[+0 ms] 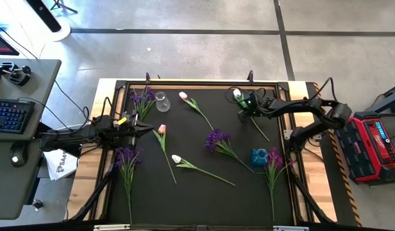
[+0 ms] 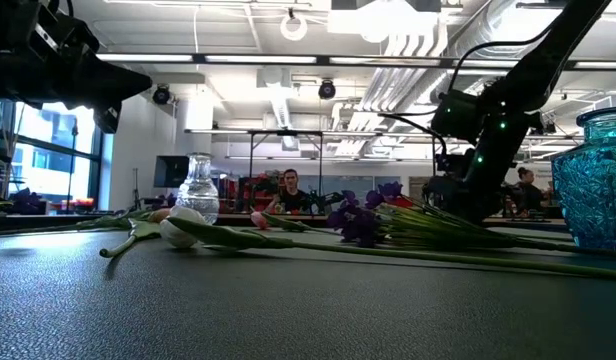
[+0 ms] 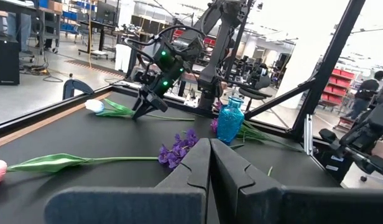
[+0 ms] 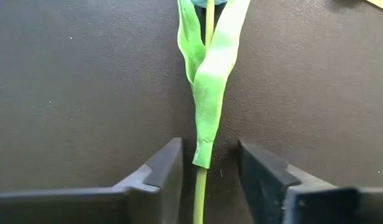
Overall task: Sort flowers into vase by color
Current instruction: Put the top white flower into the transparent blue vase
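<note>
Now the right gripper (image 4: pixel 207 171) has its fingers parted astride a white tulip's stem (image 4: pixel 201 193); light, bendy, best pinched below the leaf. Left fingers (image 3: pixel 198 180) clenched empty.

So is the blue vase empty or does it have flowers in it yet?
Empty, as far as shows: the blue vase stands upright with nothing rising from its mouth; the purple flower lies beside it.

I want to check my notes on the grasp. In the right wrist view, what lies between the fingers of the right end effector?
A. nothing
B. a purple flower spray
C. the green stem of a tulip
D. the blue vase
C: the right wrist view shows the green stem with its leaf running between the two fingers of the right end effector, with small gaps on both sides.
</note>
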### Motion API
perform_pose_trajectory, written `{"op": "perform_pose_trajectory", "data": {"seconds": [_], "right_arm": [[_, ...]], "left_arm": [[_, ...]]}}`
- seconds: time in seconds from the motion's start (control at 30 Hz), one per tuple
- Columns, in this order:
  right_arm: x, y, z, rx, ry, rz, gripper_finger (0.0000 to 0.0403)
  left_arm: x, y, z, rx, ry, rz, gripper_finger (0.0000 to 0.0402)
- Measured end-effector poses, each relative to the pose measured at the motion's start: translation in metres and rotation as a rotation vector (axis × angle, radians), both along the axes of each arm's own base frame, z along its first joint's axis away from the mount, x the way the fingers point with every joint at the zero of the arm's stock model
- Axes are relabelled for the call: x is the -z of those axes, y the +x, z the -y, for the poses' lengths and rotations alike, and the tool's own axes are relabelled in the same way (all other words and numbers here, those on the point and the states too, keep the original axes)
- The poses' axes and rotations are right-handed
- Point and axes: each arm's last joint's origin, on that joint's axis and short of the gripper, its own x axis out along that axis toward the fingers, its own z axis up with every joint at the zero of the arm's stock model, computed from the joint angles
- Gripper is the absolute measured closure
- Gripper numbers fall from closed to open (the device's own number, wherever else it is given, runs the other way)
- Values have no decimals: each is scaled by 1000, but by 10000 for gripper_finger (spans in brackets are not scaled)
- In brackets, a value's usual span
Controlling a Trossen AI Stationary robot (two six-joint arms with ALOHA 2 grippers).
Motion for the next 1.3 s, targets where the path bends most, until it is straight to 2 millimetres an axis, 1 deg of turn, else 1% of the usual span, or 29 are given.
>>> {"op": "perform_pose_trajectory", "data": {"seconds": [0.33,0.53,0.67,0.73,0.83,0.97,1.13,1.3], "right_arm": [[1,0,0,6,9,3,393],[0,2,0,-67,14,34,399],[-4,7,2,-100,-8,106,400],[-13,11,3,-132,-53,167,401],[-31,16,1,-180,-136,271,402],[-64,18,-7,-237,-271,414,402],[-106,14,-31,-331,-434,566,402],[-142,2,-66,-385,-573,707,403]], "left_arm": [[0,0,0,0,0,0,402],[0,0,0,0,0,0,401],[0,0,0,0,-1,0,401],[0,0,0,0,-1,1,402],[0,0,0,0,-1,1,402],[0,0,0,0,0,3,401],[0,0,0,0,0,3,402],[0,0,0,0,0,4,402]]}}
